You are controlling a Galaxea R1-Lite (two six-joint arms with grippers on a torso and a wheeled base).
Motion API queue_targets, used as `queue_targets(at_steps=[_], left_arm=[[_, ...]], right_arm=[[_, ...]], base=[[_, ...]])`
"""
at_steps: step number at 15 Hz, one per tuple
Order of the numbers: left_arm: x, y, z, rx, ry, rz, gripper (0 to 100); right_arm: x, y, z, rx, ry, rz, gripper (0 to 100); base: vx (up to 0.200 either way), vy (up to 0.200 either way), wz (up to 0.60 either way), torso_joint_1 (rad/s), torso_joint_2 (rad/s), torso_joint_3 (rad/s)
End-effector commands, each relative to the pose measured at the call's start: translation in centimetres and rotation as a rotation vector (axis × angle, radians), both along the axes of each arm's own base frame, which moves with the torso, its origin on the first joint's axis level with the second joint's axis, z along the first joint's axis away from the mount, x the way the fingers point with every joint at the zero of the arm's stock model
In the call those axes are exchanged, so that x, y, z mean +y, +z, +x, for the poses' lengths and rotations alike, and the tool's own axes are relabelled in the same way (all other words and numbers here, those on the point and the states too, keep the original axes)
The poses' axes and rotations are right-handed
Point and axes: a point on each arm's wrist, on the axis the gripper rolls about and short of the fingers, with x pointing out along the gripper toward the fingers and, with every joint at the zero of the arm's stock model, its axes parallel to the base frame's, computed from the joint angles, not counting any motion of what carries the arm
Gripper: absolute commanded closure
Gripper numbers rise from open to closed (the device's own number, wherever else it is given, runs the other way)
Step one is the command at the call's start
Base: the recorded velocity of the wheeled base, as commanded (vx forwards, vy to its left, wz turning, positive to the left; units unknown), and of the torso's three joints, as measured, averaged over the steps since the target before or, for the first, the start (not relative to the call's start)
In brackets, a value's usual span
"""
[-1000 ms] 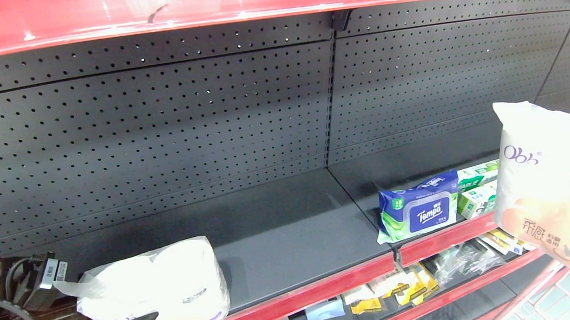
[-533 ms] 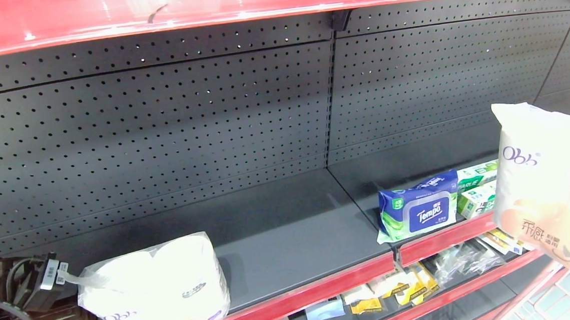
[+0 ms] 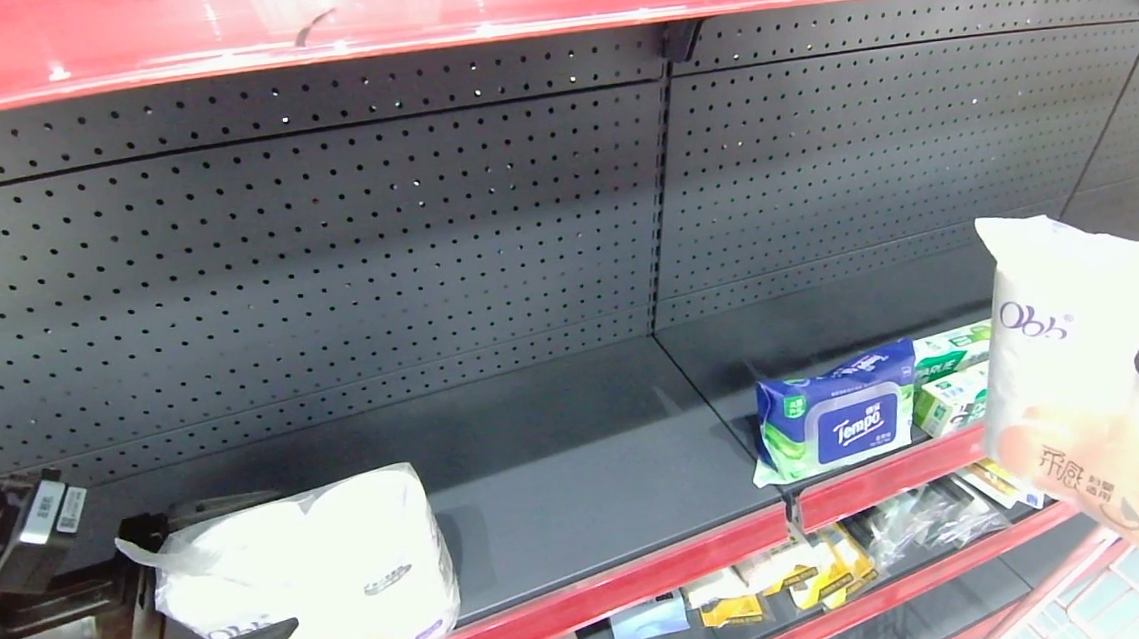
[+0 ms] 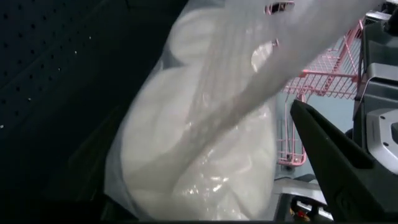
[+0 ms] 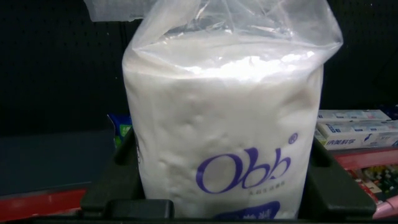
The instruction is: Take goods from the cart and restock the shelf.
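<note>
On dark grey shelf board with red front edge (image 3: 581,479), left end near front: white toilet-roll pack in clear plastic wrap (image 3: 345,556). Left gripper (image 3: 281,562) spread wide, finger either side of it. Right gripper (image 5: 227,180) clamped on second white roll pack with purple lettering (image 3: 1075,374), held in air past board's right end.

Black tapered jaws, labelled cabled wrist (image 3: 34,522)

Two white roll packs.
Left pack (image 3: 326,567) stands at the shelf (image 3: 581,479) front-left edge; right pack (image 3: 1085,374), upright, sits clamped in the right end effector (image 5: 224,186).
</note>
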Motion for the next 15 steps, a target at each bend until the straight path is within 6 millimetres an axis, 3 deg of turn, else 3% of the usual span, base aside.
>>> queue_targets(at_steps=[1, 4, 8, 11, 15], left_arm=[[-0.2, 2.9, -0.5, -0.089, 0.007, 0.015, 0], [-0.7, 6.9, -1.9, -0.069, 0.029, -0.047, 0], [-0.3, 9.7, -1.7, -0.056, 0.056, -0.083, 0], [0.5, 10.1, -1.6, -0.067, 0.135, -0.073, 0], [1.6, 9.4, -1.6, -0.04, 0.372, -0.045, 0]], right_arm=[[0.0, 0.0, 0.1, 0.004, 0.0, -0.001, 100], [0.0, -0.1, 0.4, 0.018, 0.0, -0.002, 100], [0.1, -0.4, 0.6, 0.036, 0.002, -0.003, 100], [0.1, -0.7, 0.6, 0.048, 0.0, -0.003, 100], [0.1, -0.5, 1.3, 0.059, 0.003, -0.002, 100]], base=[[0.0, 0.0, 0.0, 0.0, 0.0, 0.0], [0.0, 0.0, 0.0, 0.0, 0.0, 0.0], [0.0, 0.0, 0.0, 0.0, 0.0, 0.0], [0.0, 0.0, 0.0, 0.0, 0.0, 0.0], [0.0, 0.0, 0.0, 0.0, 0.0, 0.0]])
